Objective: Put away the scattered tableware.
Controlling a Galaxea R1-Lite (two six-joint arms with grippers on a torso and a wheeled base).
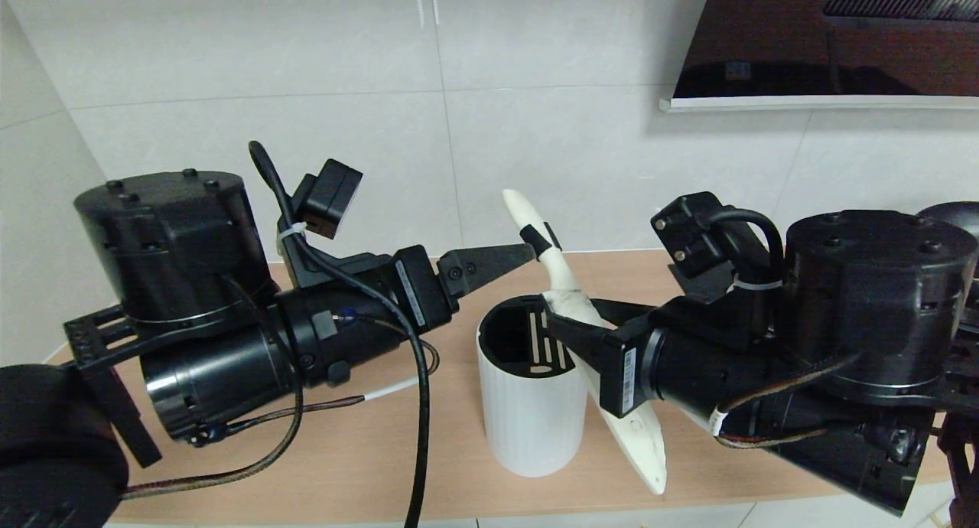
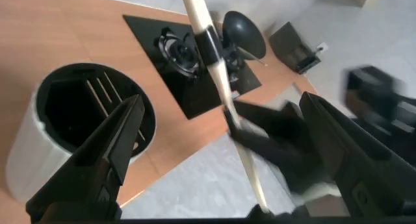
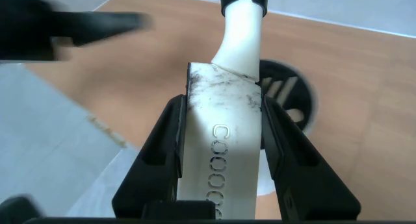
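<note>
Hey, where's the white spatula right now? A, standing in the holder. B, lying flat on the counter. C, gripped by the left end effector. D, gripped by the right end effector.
D: the right end effector is shut on the spatula, holding it off the counter, while the left end effector stands open on either side of its handle.

Wooden counter (image 1: 344, 455), tiled wall (image 1: 535, 53), perhaps range hood (image 1: 826, 46).
</note>
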